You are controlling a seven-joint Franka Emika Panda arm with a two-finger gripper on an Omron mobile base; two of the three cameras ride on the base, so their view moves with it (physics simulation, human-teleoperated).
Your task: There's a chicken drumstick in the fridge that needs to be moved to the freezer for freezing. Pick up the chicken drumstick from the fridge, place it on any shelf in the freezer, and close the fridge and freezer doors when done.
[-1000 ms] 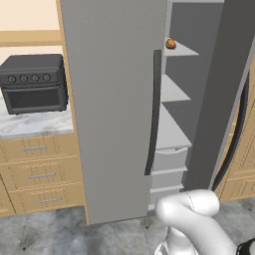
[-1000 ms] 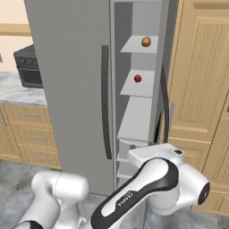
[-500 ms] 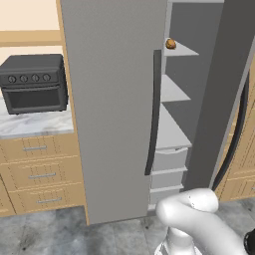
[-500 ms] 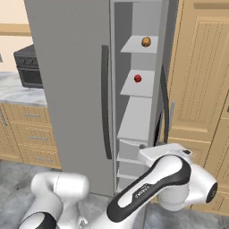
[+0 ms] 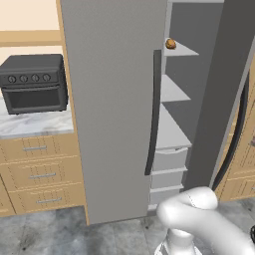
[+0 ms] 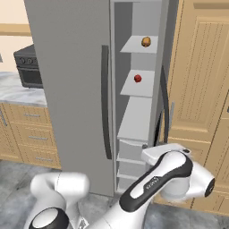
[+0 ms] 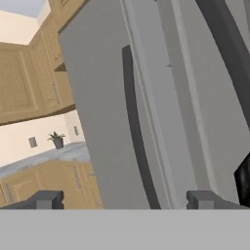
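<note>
Drumstick (image 6: 146, 42) sits on the top freezer shelf (image 6: 134, 44) at 12 o'clock; hand (image 7: 124, 199) spread empty, freezer door (image 5: 219, 89) unclosed.

Doors (image 5: 114, 99) were flat grey with dark handles (image 6: 105, 103); drumstick (image 6: 146, 42) golden-brown; oven (image 5: 34, 83) black; cabinets (image 6: 197, 71) light wood.

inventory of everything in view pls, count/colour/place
chicken drumstick: 1, golden-brown, top shelf of the open freezer
small round item: 1, red, second freezer shelf
shelves: 3, light grey, in the freezer
drawers: grey, below the shelves
fridge door: 1, grey, dark handle, closed
freezer door: 1, grey, open, at right
oven: 1, black, on the marble counter
wooden drawers: tan, under the counter
tall cabinet: tan, right of the freezer
arm: white, low in front
gripper: dark tips apart, holding nothing
</note>
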